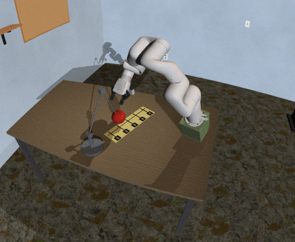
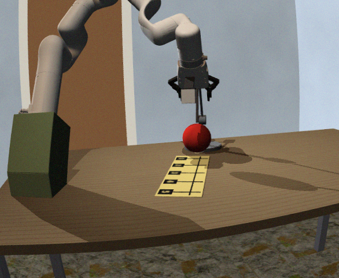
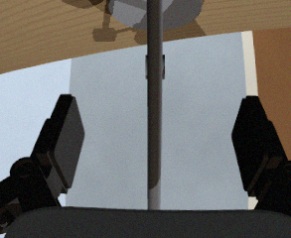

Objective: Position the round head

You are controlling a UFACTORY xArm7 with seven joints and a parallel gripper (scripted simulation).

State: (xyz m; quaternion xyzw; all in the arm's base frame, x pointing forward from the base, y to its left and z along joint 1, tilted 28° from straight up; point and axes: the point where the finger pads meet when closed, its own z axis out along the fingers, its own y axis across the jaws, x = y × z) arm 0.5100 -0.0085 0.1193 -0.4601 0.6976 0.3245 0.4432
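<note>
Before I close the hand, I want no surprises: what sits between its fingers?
In the wrist view, the lamp's thin grey rod runs centred between the open hand's fingers, touching neither.

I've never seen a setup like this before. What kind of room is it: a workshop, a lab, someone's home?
Most likely a plain test room set up as a small workshop. A white robot arm stands bolted on a green block on a wooden bench, beside a jointed lamp with a red head and a yellow numbered strip. The walls are blue.
</note>
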